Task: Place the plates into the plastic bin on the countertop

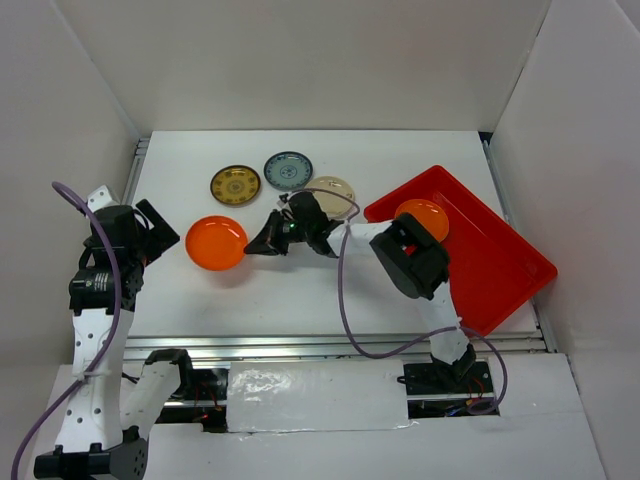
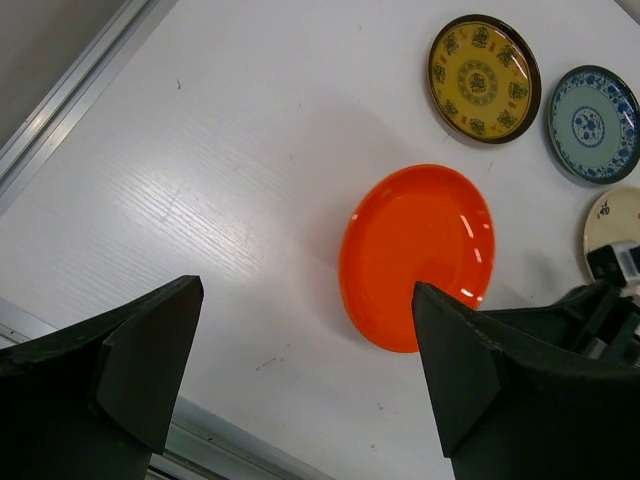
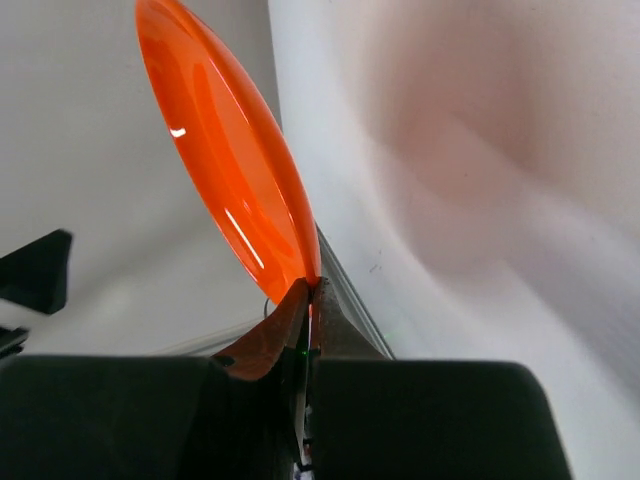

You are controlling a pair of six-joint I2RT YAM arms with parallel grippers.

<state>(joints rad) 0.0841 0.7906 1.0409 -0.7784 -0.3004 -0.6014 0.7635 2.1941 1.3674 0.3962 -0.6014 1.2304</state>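
Observation:
An orange plate (image 1: pixel 215 243) is held up above the countertop, left of its middle. My right gripper (image 1: pixel 264 241) is shut on its right rim; in the right wrist view the plate (image 3: pixel 220 140) stands edge-on, pinched at its rim by the shut gripper (image 3: pixel 312 292). My left gripper (image 1: pixel 158 233) is open and empty, left of that plate; in its wrist view the plate (image 2: pixel 418 255) is beyond the open gripper (image 2: pixel 305 370). The red plastic bin (image 1: pixel 500 265) sits at the right, holding a second orange plate (image 1: pixel 421 218). Yellow-brown (image 1: pixel 235 185), blue-grey (image 1: pixel 288 170) and beige (image 1: pixel 332 189) plates lie behind.
The white countertop (image 1: pixel 300 290) has a metal rail (image 1: pixel 300 346) along its front edge and white walls on three sides. The right arm's purple cable (image 1: pixel 343 290) loops over the surface. The patterned plates also show in the left wrist view: yellow-brown (image 2: pixel 484 78), blue-grey (image 2: pixel 594 122).

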